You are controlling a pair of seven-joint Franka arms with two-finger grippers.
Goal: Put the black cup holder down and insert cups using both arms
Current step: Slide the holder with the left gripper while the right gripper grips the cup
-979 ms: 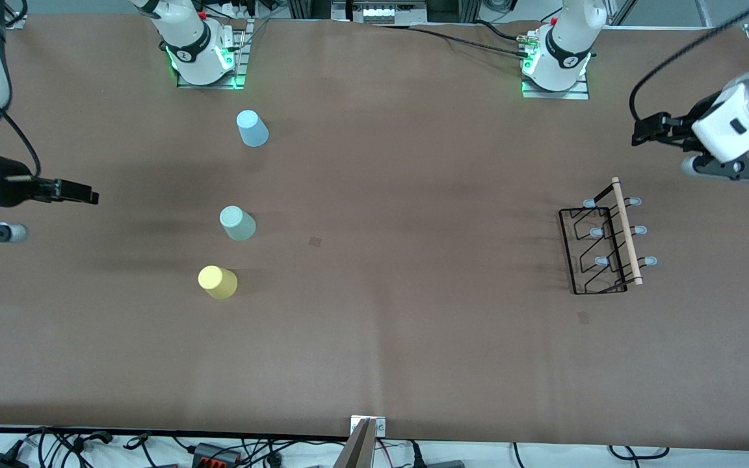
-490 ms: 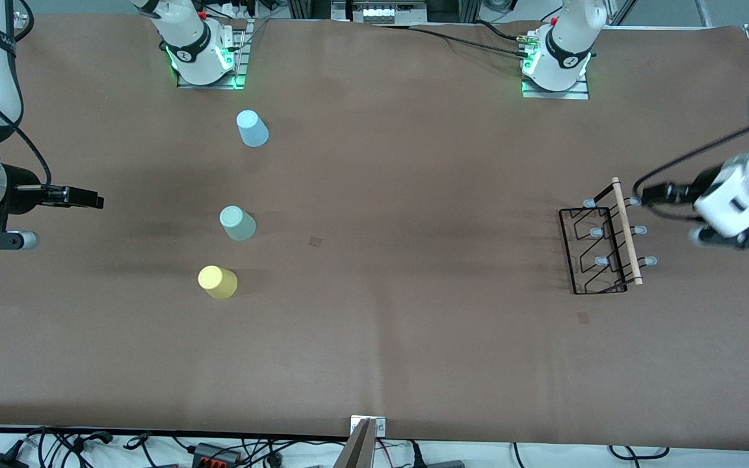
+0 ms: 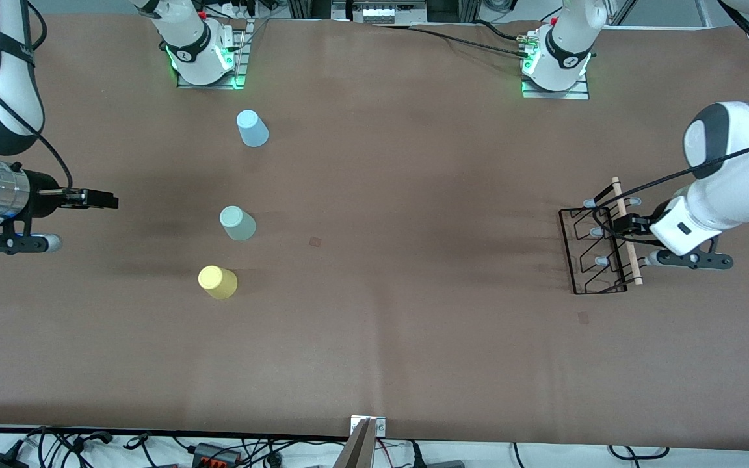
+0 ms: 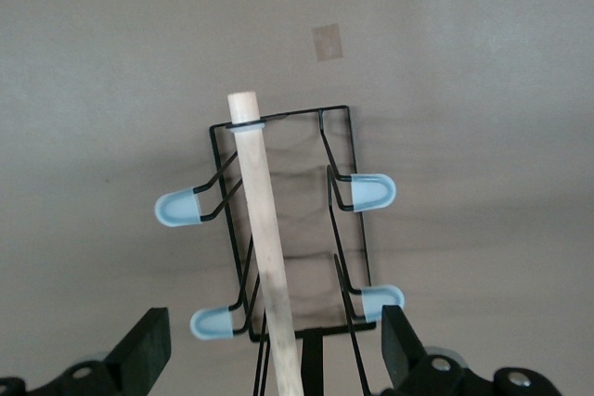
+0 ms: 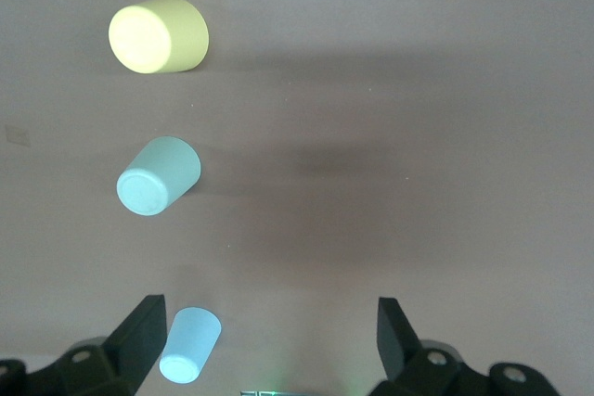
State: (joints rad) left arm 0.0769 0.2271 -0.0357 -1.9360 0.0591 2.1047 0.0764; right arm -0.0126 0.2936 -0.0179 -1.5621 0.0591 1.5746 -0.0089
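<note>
Black cup holder (image 3: 599, 247) upright nr table's left-arm end; left gripper (image 3: 621, 225) over its rod, jaws spread. Right gripper (image 3: 98, 199) w/ jaws spread, over right-arm end nr cups (image 3: 237, 223).

Three cups (image 3: 237, 223) toward right arm's end; cup holder (image 3: 601, 242) toward left arm's.

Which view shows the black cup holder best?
The left wrist view: the black cup holder fills it, rod and pegs clear. The front view shows it small, under the open left gripper. The right wrist view lacks it.
</note>
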